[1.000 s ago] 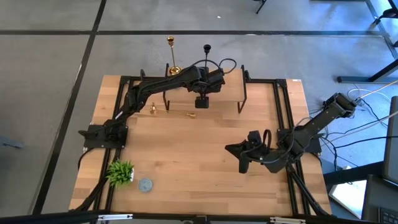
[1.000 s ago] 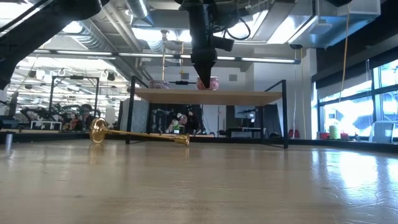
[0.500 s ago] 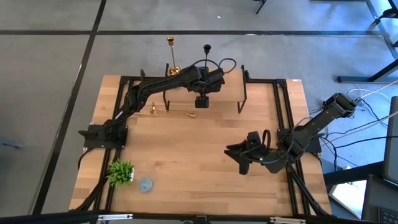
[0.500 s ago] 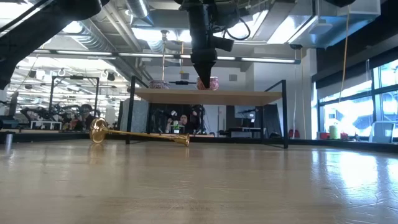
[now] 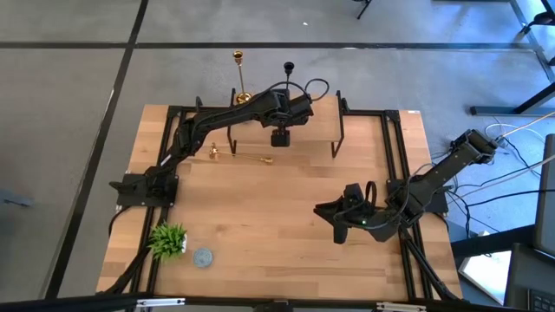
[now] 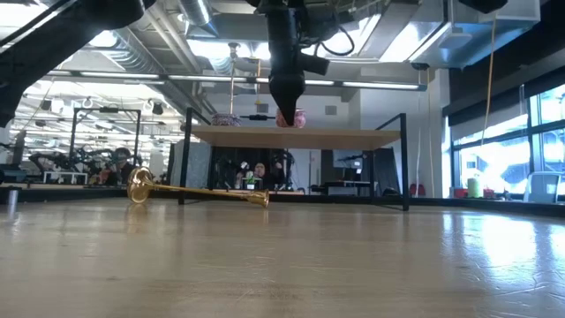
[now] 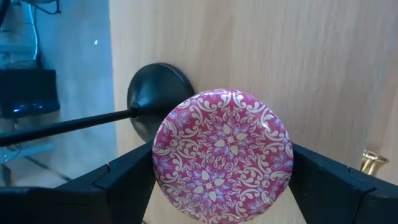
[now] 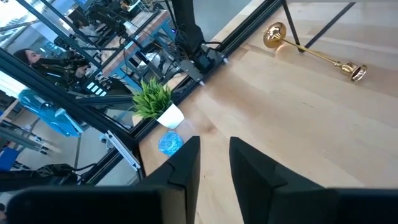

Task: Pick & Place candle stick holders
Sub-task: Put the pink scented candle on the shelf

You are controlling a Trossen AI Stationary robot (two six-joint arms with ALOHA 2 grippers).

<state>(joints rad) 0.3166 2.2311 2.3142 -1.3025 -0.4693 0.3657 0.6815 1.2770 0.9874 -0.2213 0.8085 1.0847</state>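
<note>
One gold candlestick (image 5: 238, 80) and the black candlestick (image 5: 289, 73) stand upright on their round bases on the raised wooden shelf (image 5: 316, 128) at the back. A second gold candlestick (image 5: 243, 157) lies on its side on the table in front of the shelf and also shows in the low view (image 6: 199, 190). My left gripper (image 5: 280, 137) is open over the shelf. Its fingers flank a round pink patterned tin (image 7: 222, 155) that rests on the shelf (image 6: 293, 117), next to the black candlestick's base (image 7: 157, 90). My right gripper (image 5: 336, 222) is nearly closed and empty above the table's right half. My left gripper points down at the pink tin, with one finger (image 7: 127, 177) on each side of its round rim. I cannot tell whether the fingers touch it. The tin sits flat on the shelf.
A small green plant (image 5: 167, 238) and a blue disc (image 5: 202, 257) sit near the table's front left corner. The shelf's black legs (image 5: 339, 139) stand on the table at the back. Bare wood lies between the two arms.
My left gripper has risen a little above the shelf. The pink tin has stayed on the shelf, and more of it now shows below the fingers.
</note>
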